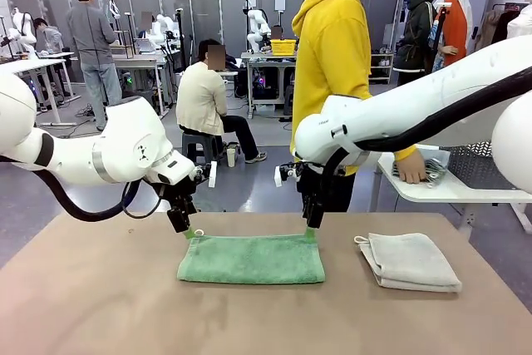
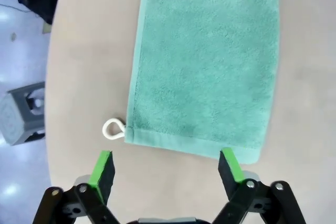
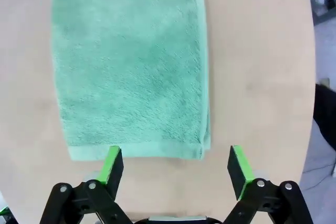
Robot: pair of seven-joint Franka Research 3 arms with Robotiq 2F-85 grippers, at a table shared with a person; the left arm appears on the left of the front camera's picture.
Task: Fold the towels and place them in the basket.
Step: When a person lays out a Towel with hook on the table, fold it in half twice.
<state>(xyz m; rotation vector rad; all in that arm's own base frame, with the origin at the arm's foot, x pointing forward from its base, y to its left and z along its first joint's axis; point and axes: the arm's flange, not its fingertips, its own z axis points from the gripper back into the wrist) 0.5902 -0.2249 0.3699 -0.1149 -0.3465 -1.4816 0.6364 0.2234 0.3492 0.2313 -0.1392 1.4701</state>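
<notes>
Towels lie on the brown table [image 1: 83, 305]: a green towel [image 1: 251, 258] spread flat as a long rectangle in the middle, and a pale grey towel [image 1: 409, 261] folded into a neat pad off to its right, well apart from it. The left gripper [image 1: 188, 232] hangs at the green towel's far left corner and the right gripper [image 1: 311, 232] at its far right corner, both pointing down. In the left wrist view the left gripper [image 2: 165, 163] stands with its jaws spread wide and nothing between them, one short edge of the green towel [image 2: 210, 61] just ahead of the pads and a small white loop [image 2: 111, 128] lying on the table at the towel's corner. In the right wrist view the right gripper [image 3: 174, 160] is likewise spread and empty, with the other short edge of the towel [image 3: 131, 61] just ahead, two layers showing at its corner. Whether any pad touches the cloth I cannot tell. A dark mesh basket [image 1: 475, 169] sits on a white side table [image 1: 449, 190] at the right, partly behind the right arm, where a person in a yellow hoodie [image 1: 332, 47] rests a hand [image 1: 411, 174].
</notes>
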